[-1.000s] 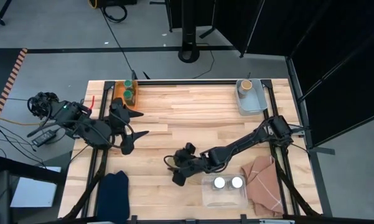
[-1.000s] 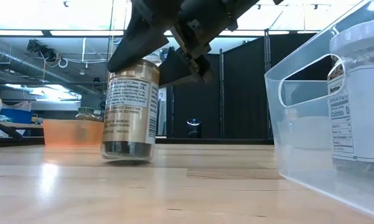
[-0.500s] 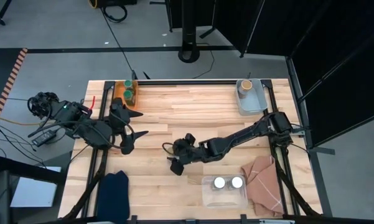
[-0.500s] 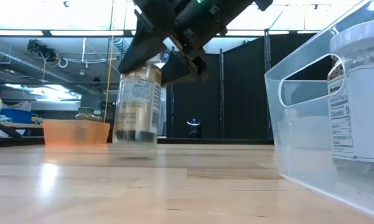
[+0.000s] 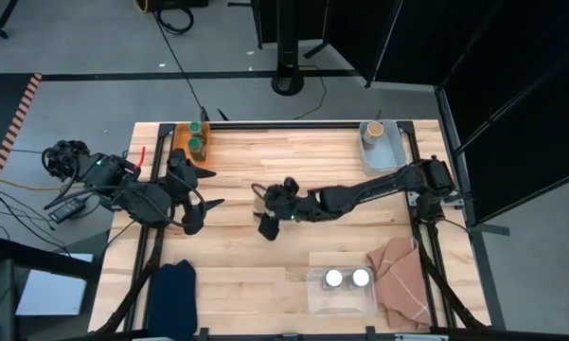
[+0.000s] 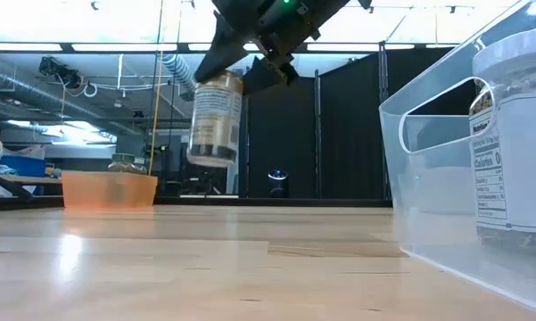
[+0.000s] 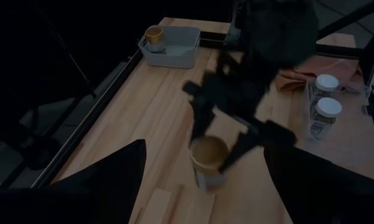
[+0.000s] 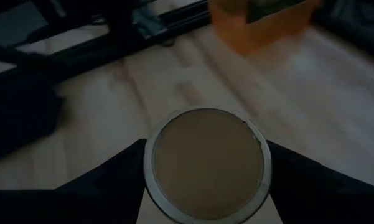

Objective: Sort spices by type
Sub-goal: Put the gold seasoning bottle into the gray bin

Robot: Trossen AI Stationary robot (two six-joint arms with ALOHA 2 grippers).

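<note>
My right gripper [image 5: 268, 216] is shut on a tan-lidded spice jar [image 6: 216, 120] and holds it above the middle of the table. The tan lid [image 8: 205, 163] fills the right wrist view. My left gripper [image 5: 211, 188] waits open at the table's left, pointing at that jar [image 7: 210, 158]. Two green-lidded jars stand in an orange bin [image 5: 195, 140] at the far left corner. Another tan-lidded jar sits in a grey bin [image 5: 382, 144] at the far right. Two white-lidded jars [image 5: 333, 278] [image 5: 361, 278] stand in a clear bin [image 5: 341, 301] at the near edge. My right gripper pinches the jar by its top, at the lid's rim [image 8: 150, 163], between the two fingers [image 6: 227, 53], one on each side. The fingers come slanting down from above. The jar hangs below them, lifted clear of the table and slightly tilted.
A dark blue cloth [image 5: 173, 289] lies at the near left and a tan cloth [image 5: 398, 279] beside the clear bin [image 6: 446, 169]. Bare wood stretches between the bins in the table's middle and far part.
My right gripper has carried the tan-lidded jar up and toward the far edge, slightly left, away from the clear bin. The jar stood tilted on the table a second ago and now hangs well clear of it. The gripper has stayed shut on it.
</note>
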